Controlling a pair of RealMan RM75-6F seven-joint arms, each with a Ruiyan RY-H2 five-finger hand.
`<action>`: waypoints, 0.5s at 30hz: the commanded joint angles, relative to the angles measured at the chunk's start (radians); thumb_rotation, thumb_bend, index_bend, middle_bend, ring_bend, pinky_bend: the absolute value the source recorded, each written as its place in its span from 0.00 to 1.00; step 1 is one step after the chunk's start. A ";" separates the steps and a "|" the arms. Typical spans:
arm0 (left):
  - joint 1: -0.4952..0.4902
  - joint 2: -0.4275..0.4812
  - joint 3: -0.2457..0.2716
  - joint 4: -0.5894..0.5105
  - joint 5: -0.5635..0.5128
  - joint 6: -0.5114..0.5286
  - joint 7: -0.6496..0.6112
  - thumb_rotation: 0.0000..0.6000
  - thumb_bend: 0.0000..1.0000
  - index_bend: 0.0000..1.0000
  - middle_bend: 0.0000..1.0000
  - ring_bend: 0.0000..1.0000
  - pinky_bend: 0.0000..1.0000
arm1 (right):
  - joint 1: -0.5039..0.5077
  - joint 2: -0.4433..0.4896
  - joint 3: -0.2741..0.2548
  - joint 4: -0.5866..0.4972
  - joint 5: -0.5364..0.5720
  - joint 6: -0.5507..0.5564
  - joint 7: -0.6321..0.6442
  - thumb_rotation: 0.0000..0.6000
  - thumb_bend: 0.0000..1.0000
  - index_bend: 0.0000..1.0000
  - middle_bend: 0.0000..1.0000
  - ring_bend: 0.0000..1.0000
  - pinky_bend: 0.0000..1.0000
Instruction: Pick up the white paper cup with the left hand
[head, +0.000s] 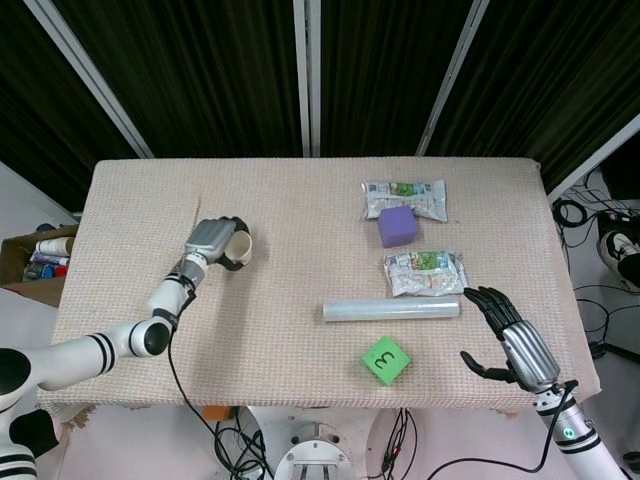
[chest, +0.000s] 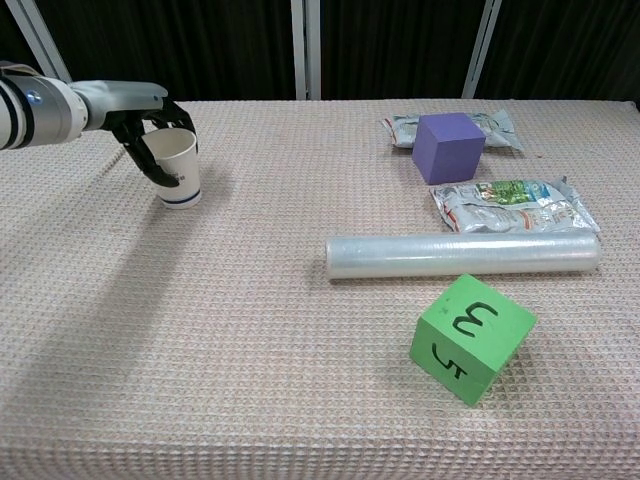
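White paper cup (chest: 178, 166), upright on woven cloth (chest: 200, 330), upper left; left hand (chest: 140, 130) wrapped around it, dark fingers (chest: 152, 165) curled. Right hand (head: 510, 335) splayed, empty, lower right.

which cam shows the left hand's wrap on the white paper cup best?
Chest view: the white paper cup stands side-on, the left hand with dark fingers curled around its wall. Head view looks down; that hand hides most of the cup.
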 joint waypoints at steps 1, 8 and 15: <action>0.030 -0.011 -0.020 -0.006 0.032 0.048 -0.059 1.00 0.23 0.50 0.47 0.48 0.63 | 0.001 -0.003 0.002 0.003 -0.004 0.000 0.003 1.00 0.26 0.07 0.10 0.00 0.00; 0.162 -0.038 -0.107 -0.042 0.239 0.094 -0.478 1.00 0.22 0.48 0.44 0.44 0.53 | 0.006 -0.004 0.006 0.001 -0.011 -0.008 0.004 1.00 0.26 0.07 0.10 0.00 0.00; 0.238 -0.108 -0.072 0.109 0.454 0.070 -0.840 1.00 0.21 0.41 0.37 0.31 0.29 | 0.005 -0.005 0.007 -0.002 -0.009 -0.013 0.002 1.00 0.26 0.07 0.10 0.00 0.00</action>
